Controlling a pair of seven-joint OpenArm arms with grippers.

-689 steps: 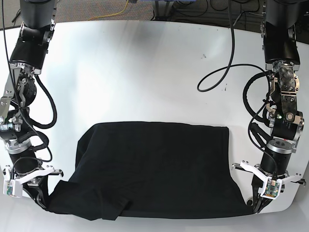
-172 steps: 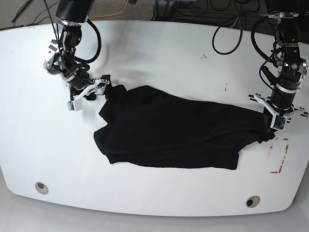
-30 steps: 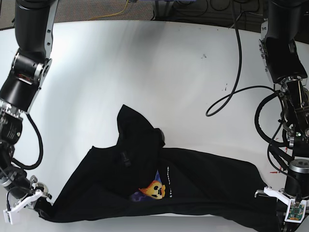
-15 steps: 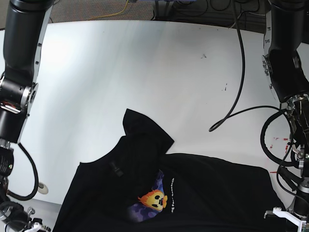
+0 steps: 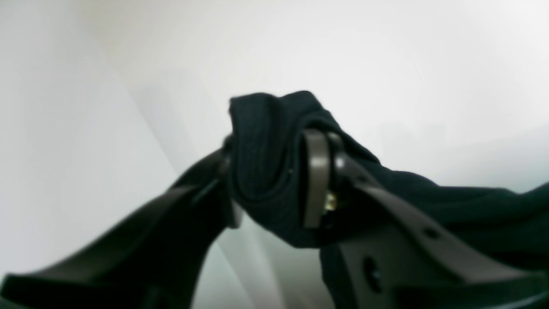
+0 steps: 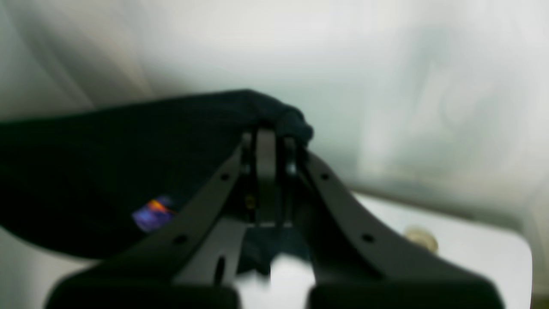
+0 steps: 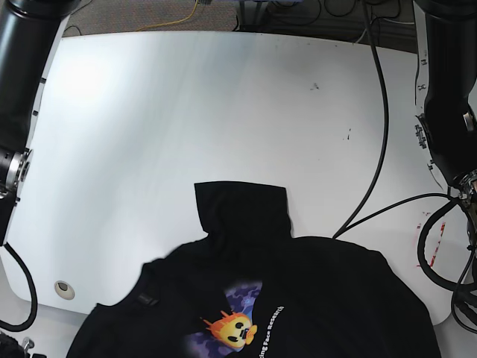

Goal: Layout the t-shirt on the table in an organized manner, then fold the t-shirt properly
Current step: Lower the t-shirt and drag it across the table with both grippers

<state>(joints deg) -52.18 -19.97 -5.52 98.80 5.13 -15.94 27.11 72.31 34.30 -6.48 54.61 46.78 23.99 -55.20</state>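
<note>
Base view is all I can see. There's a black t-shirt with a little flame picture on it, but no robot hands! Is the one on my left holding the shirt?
Observer: Yes. The right wrist view shows the right gripper shut on a bunched edge of the soft black fabric t-shirt.
Operator: And the other hand?
Observer: The left wrist view shows a thick fold of the shirt between the fingers of the left gripper, which stand apart.
Operator: Is it squeezing?
Observer: The cloth touches both fingers, but I cannot tell whether it is pinched.
</note>
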